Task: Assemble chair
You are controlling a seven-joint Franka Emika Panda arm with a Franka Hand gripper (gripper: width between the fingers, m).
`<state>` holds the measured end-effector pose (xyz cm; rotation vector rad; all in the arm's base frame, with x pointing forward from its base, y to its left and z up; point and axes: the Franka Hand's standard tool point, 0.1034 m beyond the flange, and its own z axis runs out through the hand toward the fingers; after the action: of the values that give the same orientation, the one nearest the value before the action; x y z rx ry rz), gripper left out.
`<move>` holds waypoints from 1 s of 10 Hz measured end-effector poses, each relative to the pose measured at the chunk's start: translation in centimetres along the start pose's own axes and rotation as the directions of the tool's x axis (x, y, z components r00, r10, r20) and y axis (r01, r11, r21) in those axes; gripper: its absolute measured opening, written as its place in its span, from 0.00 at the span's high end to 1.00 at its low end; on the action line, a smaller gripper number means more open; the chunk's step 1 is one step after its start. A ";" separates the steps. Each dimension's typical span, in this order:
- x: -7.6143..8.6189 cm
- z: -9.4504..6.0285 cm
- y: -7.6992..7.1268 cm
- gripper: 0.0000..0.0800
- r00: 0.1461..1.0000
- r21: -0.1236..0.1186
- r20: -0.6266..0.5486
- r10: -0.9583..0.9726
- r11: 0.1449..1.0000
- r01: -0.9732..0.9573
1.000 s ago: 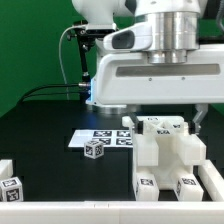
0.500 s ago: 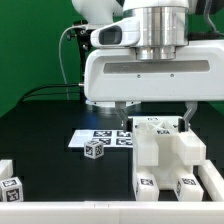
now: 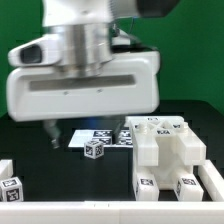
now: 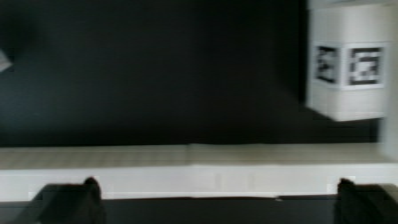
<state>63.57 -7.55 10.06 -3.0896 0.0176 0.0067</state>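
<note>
The chair shows as a chunky white structure (image 3: 165, 152) with tags, standing at the exterior view's right. A small white tagged cube (image 3: 94, 150) lies on the black table in front of the marker board (image 3: 88, 137). Another white tagged part (image 3: 10, 184) sits at the lower left. My gripper (image 3: 90, 130) hangs above the table to the left of the structure, open and empty. One finger (image 3: 52, 131) shows clearly. In the wrist view the gripper (image 4: 217, 202) is open wide with nothing between the fingertips (image 4: 71, 200). A white tagged block (image 4: 352, 62) lies beyond them.
A white band (image 4: 196, 168) runs across the wrist view just beyond the fingertips. A white strip (image 3: 70, 214) borders the table's front edge in the exterior view. A green wall stands behind the table.
The arm has swung from above the chair structure toward the exterior view's left and closer to the camera. The gripper stays open and empty.
</note>
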 end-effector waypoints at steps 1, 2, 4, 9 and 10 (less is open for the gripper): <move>0.2 0.4 0.7 0.19 1.000 -0.009 -0.019 0.010 1.000 -0.010; 0.1 0.4 0.5 0.19 1.000 -0.008 -0.017 0.009 1.000 -0.009; 0.1 0.5 0.5 0.19 1.000 -0.008 -0.016 0.009 1.000 -0.010; -1.8 4.0 8.1 0.19 0.930 0.013 0.051 -0.363 0.932 0.363; -1.8 4.0 8.0 0.19 0.943 0.014 0.051 -0.329 0.944 0.329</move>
<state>61.64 -15.34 5.65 -3.0428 -0.4993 0.0743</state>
